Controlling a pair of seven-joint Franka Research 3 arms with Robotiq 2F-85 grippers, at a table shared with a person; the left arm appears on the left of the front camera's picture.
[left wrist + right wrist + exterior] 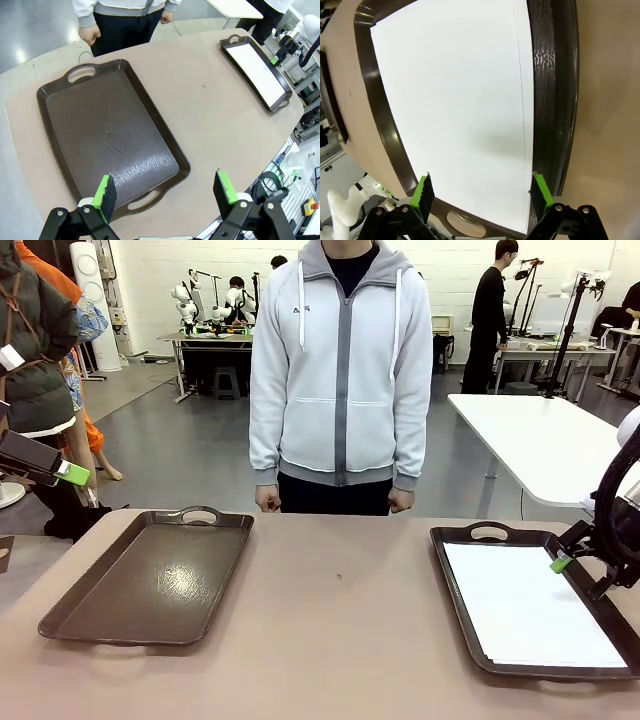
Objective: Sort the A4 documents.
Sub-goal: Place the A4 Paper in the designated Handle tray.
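1. Beige tabletop (340,630) near me: the paper stack (530,605) lies flat in the right tray (455,580) by the table's right edge. Thin sheets could come up several at once, or crease if pinched.
2. Right gripper (480,192) hangs over the stack's edge, fingers wide, holding nothing; it could catch the tray rim.
3. Left gripper (166,192), fingers wide, hovers above the bare left tray (150,580).
4. Far edge: a person (340,370) stands, hands down.

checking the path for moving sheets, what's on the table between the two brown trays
Bare tabletop apart from one tiny dark speck, seen in the front view, between the empty left tray and the right tray holding the A4 documents.
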